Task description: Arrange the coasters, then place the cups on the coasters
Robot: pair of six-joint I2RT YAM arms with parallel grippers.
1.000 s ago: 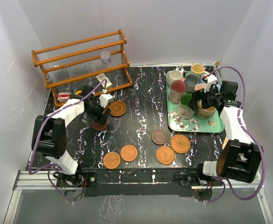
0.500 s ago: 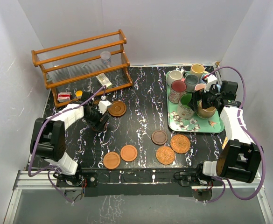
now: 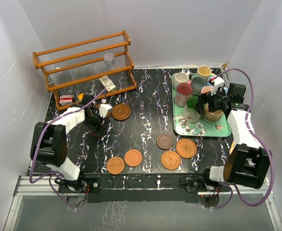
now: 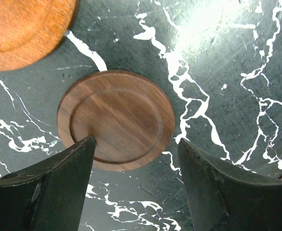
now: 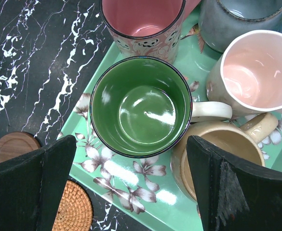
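Astride the dark coaster (image 4: pixel 115 110), left tool (image 4: pixel 136 142) gapes — right tool (image 5: pixel 131 139) spread above green mug (image 5: pixel 141 108).

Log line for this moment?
left gripper: open, over dark brown coaster | right gripper: open, over green mug on tray

**White Booth, Black Marble Table**

Plain white walls (image 3: pixel 179 29) closed the space in on the left, right and far sides. The table (image 3: pixel 145 110) was black marble with white veins, and bright light glared off it. A wooden rack (image 3: pixel 85 65) with clear panels stood at its far left corner. A metal rail (image 3: pixel 30 185) ran along the near edge.
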